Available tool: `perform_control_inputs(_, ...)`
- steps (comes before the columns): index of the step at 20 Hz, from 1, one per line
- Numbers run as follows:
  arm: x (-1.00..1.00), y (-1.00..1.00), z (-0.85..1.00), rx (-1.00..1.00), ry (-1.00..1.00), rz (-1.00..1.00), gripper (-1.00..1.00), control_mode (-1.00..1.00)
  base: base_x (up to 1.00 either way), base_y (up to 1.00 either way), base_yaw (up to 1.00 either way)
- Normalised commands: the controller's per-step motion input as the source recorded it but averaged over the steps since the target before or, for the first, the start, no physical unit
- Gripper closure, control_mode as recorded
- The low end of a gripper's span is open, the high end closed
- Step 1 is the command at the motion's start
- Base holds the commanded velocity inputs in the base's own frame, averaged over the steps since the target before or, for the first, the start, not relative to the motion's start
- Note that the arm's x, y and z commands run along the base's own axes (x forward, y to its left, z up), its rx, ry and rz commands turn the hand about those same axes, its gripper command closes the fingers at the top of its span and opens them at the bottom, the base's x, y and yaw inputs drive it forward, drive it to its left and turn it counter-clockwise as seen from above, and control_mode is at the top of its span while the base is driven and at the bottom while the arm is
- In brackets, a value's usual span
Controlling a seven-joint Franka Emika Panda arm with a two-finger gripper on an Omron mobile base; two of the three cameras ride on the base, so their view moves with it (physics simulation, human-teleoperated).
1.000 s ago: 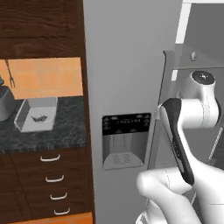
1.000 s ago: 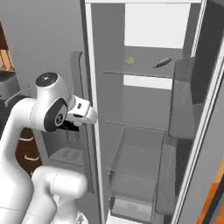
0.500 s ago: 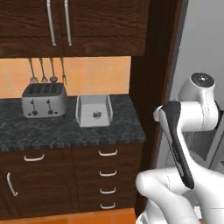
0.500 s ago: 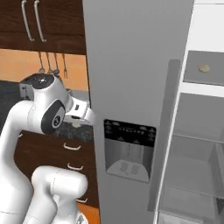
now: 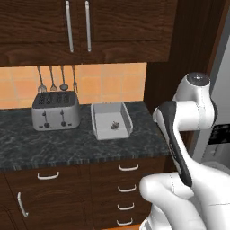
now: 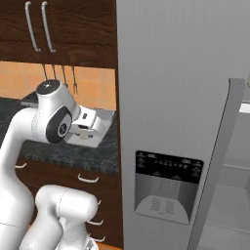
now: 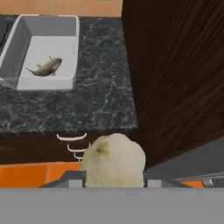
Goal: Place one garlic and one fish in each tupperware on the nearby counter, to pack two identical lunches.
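1. Garlic (image 7: 113,159), a pale bulb, sits pinched in the gripper (image 7: 114,178), out in front of the drawers.
2. One fish (image 7: 45,66) lies in the white tupperware (image 7: 22,52).
3. That tupperware rests on the speckled counter (image 5: 81,143), just beside the toaster (image 5: 55,110).

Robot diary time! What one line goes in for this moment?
gripper: shut on garlic | tupperware: on counter, holds one fish | next: probably garlic into tupperware
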Motion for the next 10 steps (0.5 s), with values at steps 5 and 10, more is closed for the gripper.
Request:
perform_control_inputs(5,-0.13,0.74,-0.23,-0.09,0.00,0.01,1.00,-1.00,0.00,0.00,0.00)
perform_control_inputs(10,0.96,0.75,-0.38,-0.01,0.00,0.00,1.00,-1.00,0.00,0.00,0.00)
